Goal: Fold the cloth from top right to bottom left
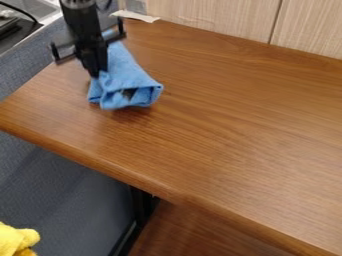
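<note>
1. Camera view: the black gripper (pixel 95 74) hangs down in the upper left, its lower end against the cloth's left side. Whether it is spread, pressed together or pinching fabric, I cannot tell.
2. Dark bracket-like parts stick out on both sides of the gripper, above its lower end; the one toward the right of the view overlaps the cloth's upper end.
3. The blue cloth (pixel 130 75) lies bunched near the tabletop's upper-left corner, partly behind the gripper. It is narrow at the top and widens toward the bottom, where thick folds form a rounded edge. Between those lower folds is a small dark patch, and a soft shadow falls on the wood just below.
4. The brown wood-grain tabletop (pixel 227 120) runs at a slant across the view, with a rounded front edge.
5. Beyond its far edge stands a pale wood-grain panel (pixel 207 15) with a vertical seam; a whitish strip (pixel 136 16) lies near the panel's foot, above the cloth.
6. In the top left corner are a metallic surface and a dark object with a black cable (pixel 20 11).
7. Below the tabletop's front edge are a grey-blue surface (pixel 60 200), a dark support (pixel 141 205) and another brown wooden surface (pixel 200 235).
8. Something yellow and soft-looking (pixel 15 240) shows at the lower left.
</note>
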Robot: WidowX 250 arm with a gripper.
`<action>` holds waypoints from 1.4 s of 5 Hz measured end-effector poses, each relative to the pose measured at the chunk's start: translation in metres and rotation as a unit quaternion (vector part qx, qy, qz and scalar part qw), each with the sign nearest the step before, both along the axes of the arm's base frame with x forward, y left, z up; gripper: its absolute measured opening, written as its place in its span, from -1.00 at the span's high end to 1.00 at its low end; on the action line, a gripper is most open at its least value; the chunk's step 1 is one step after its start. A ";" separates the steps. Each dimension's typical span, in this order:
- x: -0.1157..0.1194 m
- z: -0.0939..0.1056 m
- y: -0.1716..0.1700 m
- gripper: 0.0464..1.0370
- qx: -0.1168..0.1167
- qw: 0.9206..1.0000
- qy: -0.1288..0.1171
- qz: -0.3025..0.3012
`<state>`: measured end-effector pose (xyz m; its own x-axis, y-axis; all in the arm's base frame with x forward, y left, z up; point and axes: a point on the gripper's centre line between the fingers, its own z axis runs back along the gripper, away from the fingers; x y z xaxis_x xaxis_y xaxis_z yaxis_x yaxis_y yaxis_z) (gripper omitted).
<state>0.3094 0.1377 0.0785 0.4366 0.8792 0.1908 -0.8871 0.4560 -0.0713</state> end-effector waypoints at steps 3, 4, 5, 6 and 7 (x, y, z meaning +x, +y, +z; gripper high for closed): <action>-0.003 -0.021 -0.006 0.63 0.033 0.999 0.008 -0.040; -0.005 -0.022 -0.007 0.11 0.030 0.999 0.012 -0.041; -0.005 -0.020 -0.012 -0.48 0.021 0.999 0.007 -0.048; -0.005 -0.011 -0.014 -0.92 0.019 0.998 -0.001 -0.060; -0.005 -0.001 -0.018 -0.94 0.011 0.998 -0.013 -0.066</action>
<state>0.3043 0.1195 0.0772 0.5431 0.8099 0.2216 -0.8171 0.5705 -0.0827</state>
